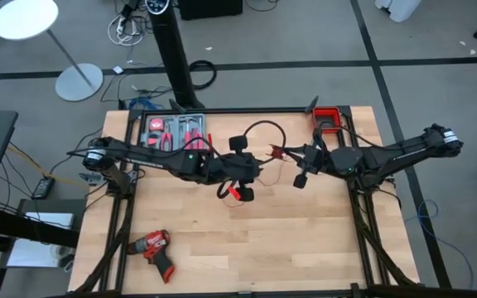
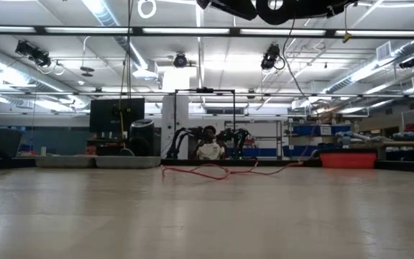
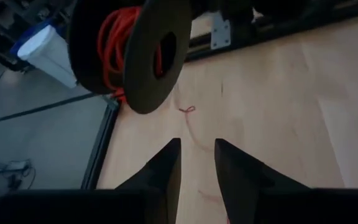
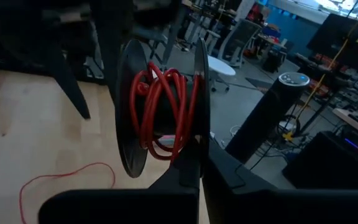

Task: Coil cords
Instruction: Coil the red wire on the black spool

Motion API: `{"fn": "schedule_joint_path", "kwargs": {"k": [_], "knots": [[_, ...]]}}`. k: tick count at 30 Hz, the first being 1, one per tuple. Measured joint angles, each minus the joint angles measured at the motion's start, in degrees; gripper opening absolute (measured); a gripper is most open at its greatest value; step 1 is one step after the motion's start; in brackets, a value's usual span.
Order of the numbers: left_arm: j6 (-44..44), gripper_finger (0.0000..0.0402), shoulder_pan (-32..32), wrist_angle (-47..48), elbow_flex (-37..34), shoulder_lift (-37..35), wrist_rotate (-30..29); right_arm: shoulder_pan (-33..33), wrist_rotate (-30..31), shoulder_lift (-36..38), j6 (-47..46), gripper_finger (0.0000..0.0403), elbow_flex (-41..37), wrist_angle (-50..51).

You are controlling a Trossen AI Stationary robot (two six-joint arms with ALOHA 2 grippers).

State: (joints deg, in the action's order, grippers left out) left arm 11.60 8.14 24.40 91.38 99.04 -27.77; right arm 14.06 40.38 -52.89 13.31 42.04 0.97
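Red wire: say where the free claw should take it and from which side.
Grip the red wire at the spool held in the air, coming in from the left side with the open left claw; the wire is wound on the spool in the right claw.

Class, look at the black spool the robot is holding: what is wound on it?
Red wire is wound between the black spool's two discs. The core underneath is mostly covered by the loops.

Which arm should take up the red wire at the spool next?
Left, probably. The left gripper is open and empty above the red wire lying on the table, while the right gripper is shut on the spool.
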Motion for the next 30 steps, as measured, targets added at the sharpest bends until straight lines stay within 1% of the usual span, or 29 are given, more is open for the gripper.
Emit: {"fn": "schedule_joint_path", "kwargs": {"k": [4, 6, 8, 13, 21, 27, 30], "knots": [[0.05, 0.0101, -0.17, -9.04, -5.60, -0.06, 1.93, 1.73, -0.12, 1.19, 0.49, 0.0000, 0.00, 1.79], [-0.05, 0.0101, -0.33, -12.47, -8.93, -0.34, 3.20, 2.76, -0.14, 2.09, 0.00, 0.0000, -0.01, 4.99], [-0.07, 0.0101, -0.48, -17.93, -11.94, -0.44, 4.24, 3.76, -0.46, 2.76, -1.30, 0.0000, -0.04, 7.35], [0.83, 0.0101, -0.49, -27.47, -15.33, -0.57, 5.97, 5.14, -3.01, 2.43, -2.66, 0.0000, -0.04, 10.10], [1.27, 0.0101, -0.75, -30.18, -15.55, -0.96, 5.97, 4.89, -2.98, 1.15, -3.11, 0.0000, -0.05, 9.96], [0.66, 0.0101, -0.95, -31.53, -15.55, -0.96, 5.77, 4.03, -4.55, -0.24, -2.97, 0.0000, -0.04, 8.63], [0.15, 0.0086, -0.98, -32.26, -15.55, -0.94, 5.75, 3.43, -4.42, -1.67, -2.78, 0.0000, -0.04, 7.55]]}}
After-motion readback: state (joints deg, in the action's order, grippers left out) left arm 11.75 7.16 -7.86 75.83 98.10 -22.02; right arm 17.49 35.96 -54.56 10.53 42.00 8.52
